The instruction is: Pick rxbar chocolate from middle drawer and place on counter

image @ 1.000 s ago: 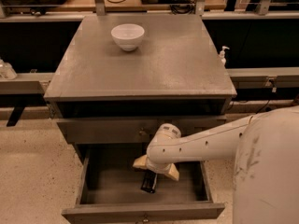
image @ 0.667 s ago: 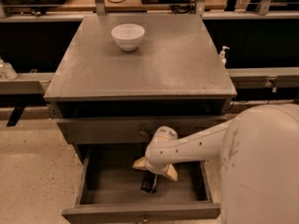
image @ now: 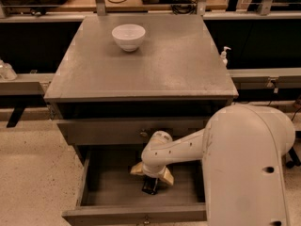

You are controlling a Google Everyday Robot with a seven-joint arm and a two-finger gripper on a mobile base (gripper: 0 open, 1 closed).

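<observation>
One target: rxbar chocolate (image: 149, 188) sits just below my hand (image: 151, 175), spread, inside middle drawer (image: 106, 187); long axis seems to run toward drawer front.

Your arm (image: 188, 145) comes in from the lower right corner, its bulky white housing close to the camera. The wrist (image: 159, 150) bends downward, and your gripper (image: 151, 181) points down inside the middle drawer (image: 106, 189), about midway between its left and right edges.
</observation>
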